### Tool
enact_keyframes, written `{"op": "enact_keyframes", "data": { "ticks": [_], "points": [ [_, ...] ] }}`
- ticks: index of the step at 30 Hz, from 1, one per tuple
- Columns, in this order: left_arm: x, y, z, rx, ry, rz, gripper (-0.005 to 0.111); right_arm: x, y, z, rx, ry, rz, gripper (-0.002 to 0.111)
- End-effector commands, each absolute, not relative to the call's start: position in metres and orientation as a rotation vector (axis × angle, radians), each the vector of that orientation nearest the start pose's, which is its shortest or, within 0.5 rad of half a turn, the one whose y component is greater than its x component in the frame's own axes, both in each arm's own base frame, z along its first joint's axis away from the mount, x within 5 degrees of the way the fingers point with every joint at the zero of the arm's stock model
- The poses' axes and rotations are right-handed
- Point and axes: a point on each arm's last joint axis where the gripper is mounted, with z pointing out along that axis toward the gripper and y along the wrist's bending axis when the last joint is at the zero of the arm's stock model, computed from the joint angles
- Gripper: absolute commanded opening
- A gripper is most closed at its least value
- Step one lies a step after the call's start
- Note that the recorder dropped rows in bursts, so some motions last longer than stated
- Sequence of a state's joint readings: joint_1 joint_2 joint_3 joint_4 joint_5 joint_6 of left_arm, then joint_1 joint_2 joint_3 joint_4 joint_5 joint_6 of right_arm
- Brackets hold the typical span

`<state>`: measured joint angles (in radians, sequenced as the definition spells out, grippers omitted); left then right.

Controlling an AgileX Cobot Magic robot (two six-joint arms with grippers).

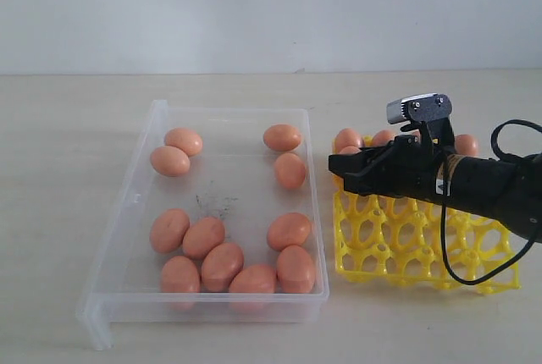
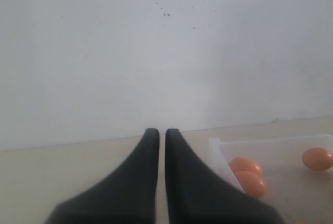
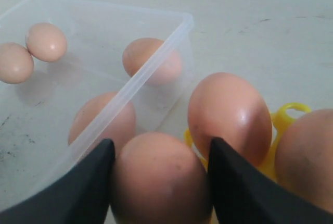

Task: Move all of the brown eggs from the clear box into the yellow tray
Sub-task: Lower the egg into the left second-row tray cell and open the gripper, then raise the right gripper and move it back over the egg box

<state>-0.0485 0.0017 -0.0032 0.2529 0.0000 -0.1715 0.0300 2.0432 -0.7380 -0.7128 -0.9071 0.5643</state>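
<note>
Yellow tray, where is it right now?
In the exterior view the yellow tray sits on the right, close beside the clear box, with the right gripper over its far left corner.

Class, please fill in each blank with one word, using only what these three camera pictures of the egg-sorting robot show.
1. The clear box holds ___ brown eggs.
2. The right gripper reaches out over the ___ tray.
3. One brown egg sits ___ the right gripper's fingers.
4. The left gripper holds ___.

Missing words: eleven; yellow; between; nothing.
</note>
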Motion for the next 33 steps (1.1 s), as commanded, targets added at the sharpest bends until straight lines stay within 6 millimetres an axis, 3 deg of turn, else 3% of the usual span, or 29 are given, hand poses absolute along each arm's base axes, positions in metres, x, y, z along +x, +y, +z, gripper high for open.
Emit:
{"op": "enact_keyframes", "data": {
  "ticks": [1,6,10,17,19,23,24,29,33],
  "points": [
    [0.056,-0.003,0.213,0.102,1.48,0.02,0.004,0.341,0.055,0.098,-0.263,1.984,0.593,0.054],
    [0.056,-0.003,0.213,0.102,1.48,0.02,0.004,0.343,0.054,0.105,-0.229,1.95,0.589,0.067],
    [0.056,-0.003,0.213,0.102,1.48,0.02,0.004,0.344,0.05,0.122,-0.23,1.928,0.529,0.068],
    [0.056,-0.003,0.213,0.102,1.48,0.02,0.004,0.332,0.058,0.179,-0.393,1.795,0.565,0.066],
    [0.056,-0.003,0.213,0.102,1.48,0.02,0.004,0.327,0.06,0.185,-0.464,1.81,0.55,0.055],
    [0.056,-0.003,0.213,0.102,1.48,0.02,0.004,0.323,0.062,0.184,-0.514,1.854,0.57,0.008],
    [0.056,-0.003,0.213,0.102,1.48,0.02,0.004,0.321,0.065,0.185,-0.527,1.84,0.603,0.0],
    [0.056,-0.003,0.213,0.102,1.48,0.02,0.004,0.302,0.088,0.199,-0.813,1.585,0.828,0.0],
    [0.056,-0.003,0.213,0.102,1.48,0.02,0.004,0.296,0.103,0.207,-0.843,1.483,0.88,0.0]
  ]
}}
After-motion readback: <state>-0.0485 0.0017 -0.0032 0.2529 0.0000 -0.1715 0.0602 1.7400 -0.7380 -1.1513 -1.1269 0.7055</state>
